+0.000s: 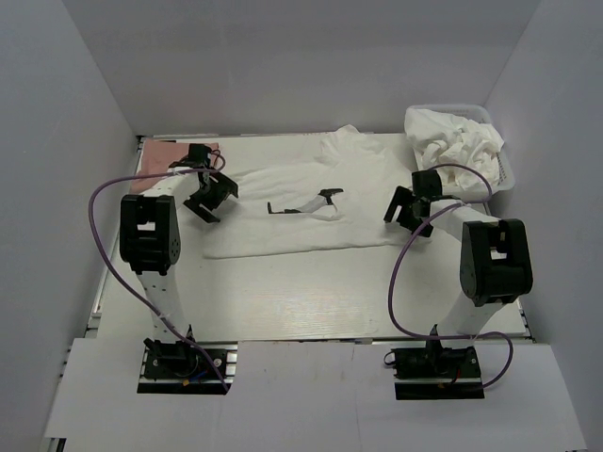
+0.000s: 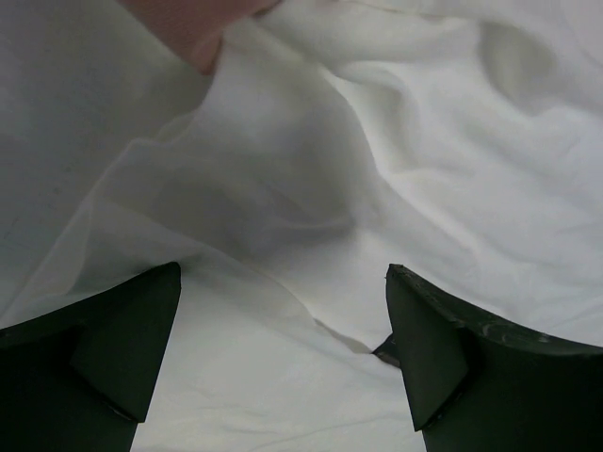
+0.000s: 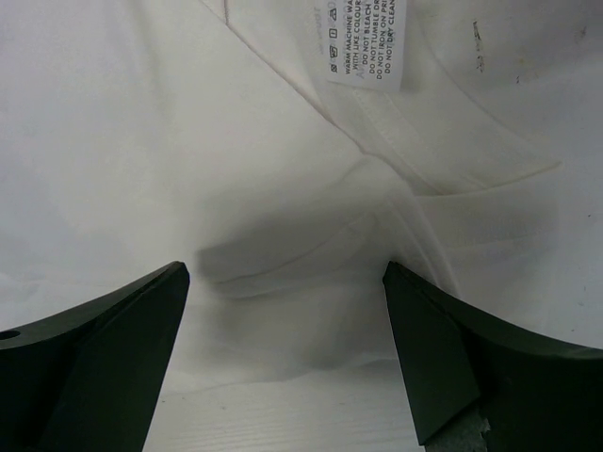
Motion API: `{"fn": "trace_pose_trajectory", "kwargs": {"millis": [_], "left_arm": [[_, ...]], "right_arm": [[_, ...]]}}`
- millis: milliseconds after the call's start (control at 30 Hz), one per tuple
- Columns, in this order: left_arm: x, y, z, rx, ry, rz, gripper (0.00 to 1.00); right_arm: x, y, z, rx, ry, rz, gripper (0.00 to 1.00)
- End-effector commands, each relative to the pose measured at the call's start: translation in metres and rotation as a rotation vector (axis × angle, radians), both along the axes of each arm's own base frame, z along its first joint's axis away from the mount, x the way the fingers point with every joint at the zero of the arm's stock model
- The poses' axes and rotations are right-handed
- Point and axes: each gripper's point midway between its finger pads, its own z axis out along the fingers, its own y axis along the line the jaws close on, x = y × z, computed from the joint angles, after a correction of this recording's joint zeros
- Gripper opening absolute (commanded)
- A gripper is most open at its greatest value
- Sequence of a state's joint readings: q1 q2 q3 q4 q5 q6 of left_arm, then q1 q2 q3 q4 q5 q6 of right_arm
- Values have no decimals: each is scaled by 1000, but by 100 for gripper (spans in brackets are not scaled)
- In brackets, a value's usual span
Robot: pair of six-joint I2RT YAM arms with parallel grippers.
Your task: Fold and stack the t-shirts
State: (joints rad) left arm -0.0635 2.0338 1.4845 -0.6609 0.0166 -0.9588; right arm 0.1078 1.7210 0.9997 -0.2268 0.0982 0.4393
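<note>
A white t-shirt [image 1: 301,202] lies spread and partly folded across the middle of the table, with a dark print [image 1: 306,202] on it. My left gripper [image 1: 209,198] hangs open over its left edge; in the left wrist view the wrinkled white cloth [image 2: 311,188] lies between and beyond the fingers [image 2: 122,339]. My right gripper [image 1: 407,209] hangs open over its right edge; the right wrist view shows the collar with a care label [image 3: 367,42] and the cloth's edge [image 3: 301,282] on the table. Neither gripper holds anything.
A white basket [image 1: 471,141] at the back right holds several crumpled white shirts. A pink folded cloth [image 1: 174,155] lies at the back left, its corner also in the left wrist view [image 2: 193,28]. White walls enclose the table. Purple cables loop off both arms.
</note>
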Motion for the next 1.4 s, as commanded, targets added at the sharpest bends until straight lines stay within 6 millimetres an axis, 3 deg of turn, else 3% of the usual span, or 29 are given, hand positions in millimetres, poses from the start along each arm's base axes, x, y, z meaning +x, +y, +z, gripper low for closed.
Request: {"fn": "trace_pose_trajectory", "kwargs": {"millis": [0,133,167,300,367,533,567,633,767,867,933,1000,1067,1167,1300,1367], "left_arm": [[-6,7,15,60,3,0,100],[-31,-5,25,31,-24,-51,100],[-33,-3,37,39,-58,-46,100],[-67,0,22,60,-19,-48,100],[-71,-4,24,58,-51,-57,100],[-91,-7,-15,54,26,-73,100],[-98,-9,-27,57,61,-83,100],[-109,-10,-50,54,141,-89,100],[-154,-4,-71,83,286,-97,100],[-199,6,-65,112,365,-84,100],[-236,16,-66,144,436,-51,100],[-261,23,-55,162,459,-4,100],[-284,26,-55,163,482,9,100],[-291,22,-44,130,447,6,100],[-300,37,-25,211,480,25,100],[-288,40,-11,229,436,33,100]], "right_arm": [[-4,-7,-3,-18,13,-1,90],[-12,-5,-14,-2,49,-1,90],[-17,-4,-15,7,62,-7,90],[-44,0,-25,49,97,-15,90],[-59,2,-27,65,105,-12,90],[-83,5,-29,96,123,-26,90],[-97,11,-33,132,148,-22,90],[-104,13,-33,144,147,-21,90],[-127,11,-32,145,180,-33,90],[-157,12,-28,159,272,-61,90],[-188,17,-27,200,347,-73,90],[-219,15,-33,207,421,-93,90],[-230,15,-24,209,411,-95,90],[-245,26,-11,282,418,-89,90],[-246,33,6,329,369,-72,90],[-249,30,9,311,380,-78,90]]}}
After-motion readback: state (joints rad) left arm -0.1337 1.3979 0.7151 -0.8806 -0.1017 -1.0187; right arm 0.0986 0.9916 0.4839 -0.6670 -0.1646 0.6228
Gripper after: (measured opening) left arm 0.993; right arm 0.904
